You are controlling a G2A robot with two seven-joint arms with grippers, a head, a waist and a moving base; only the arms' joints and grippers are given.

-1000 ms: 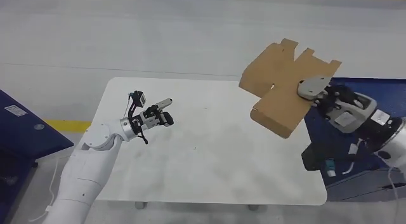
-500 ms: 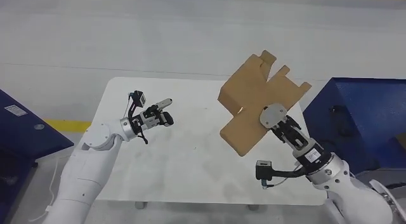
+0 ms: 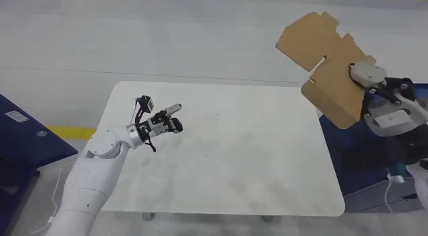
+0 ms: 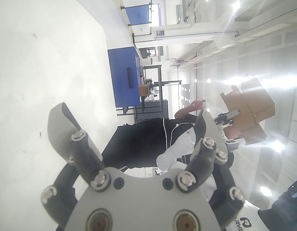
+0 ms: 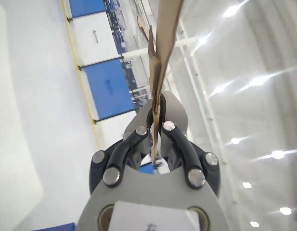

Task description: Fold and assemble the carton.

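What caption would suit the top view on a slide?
The right gripper holds a flat brown cardboard carton aloft at the white table's right edge; the open left gripper hovers over the table.

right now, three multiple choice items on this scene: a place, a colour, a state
1. Where is the carton? A) on a shelf B) in the air, in the right pincer C) in a drawer
2. What colour is the carton? A) white B) brown C) blue
3. The left pincer is: A) open, empty B) shut on the carton C) shut on a cup
Answers: B: the right pincer clamps its edge aloft. B: plain brown cardboard. A: spread wide, nothing in it.
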